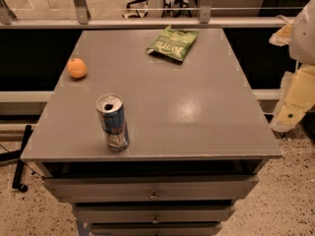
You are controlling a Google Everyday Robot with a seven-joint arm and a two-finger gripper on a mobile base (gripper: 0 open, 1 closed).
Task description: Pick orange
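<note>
The orange is a small round fruit resting on the grey cabinet top near its left edge, towards the back. My gripper hangs at the far right of the view, beyond the cabinet's right edge and far from the orange. Nothing shows in it.
An opened blue-silver drink can stands near the front left, in front of the orange. A green chip bag lies at the back centre. The cabinet has drawers below. A railing runs behind it.
</note>
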